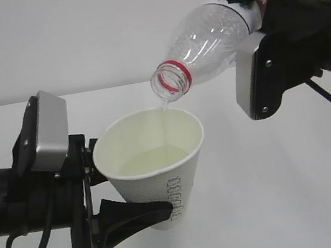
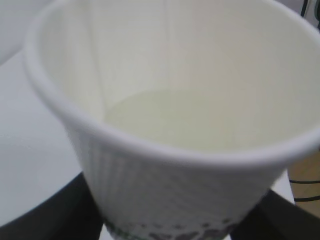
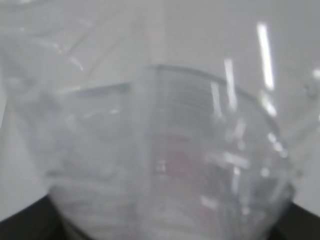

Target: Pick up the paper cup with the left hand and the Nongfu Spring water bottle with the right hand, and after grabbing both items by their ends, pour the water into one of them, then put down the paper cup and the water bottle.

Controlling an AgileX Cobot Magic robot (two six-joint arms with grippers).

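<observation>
At the lower left of the exterior view, the left hand (image 1: 126, 215) is reaching in from the frame's left edge, its grey box module (image 1: 50, 131) sitting above the black arm. Its curved black fingers (image 1: 136, 215) are clamping the paper cup (image 1: 153, 167) near its base, holding it upright above the white table (image 1: 290, 192). The cup is sitting just left of centre, with dark grey vertical print showing on its lower side. In the left wrist view the paper cup (image 2: 170, 120) is filling nearly the whole frame, with dark finger shapes pressing at both lower corners and a pale pool of water (image 2: 200, 120) lying in its bottom.

Moving right, a thin clear stream of water (image 1: 164, 106) is falling from the bottle mouth into the cup, where a shallow pool is resting. The Nongfu Spring water bottle (image 1: 203, 45) is tilting steeply in the upper centre, its open mouth and red neck ring pointing down and left just above the cup's rim, its base rising toward the upper right.

At the upper right, the right hand (image 1: 253, 3) is gripping the bottle's base end, with the flat grey screwed plate (image 1: 258, 81) hanging below it. In the right wrist view the bottle (image 3: 165, 150) is appearing as a blurred clear mass across the frame, with dark gripper parts at both lower corners.
</observation>
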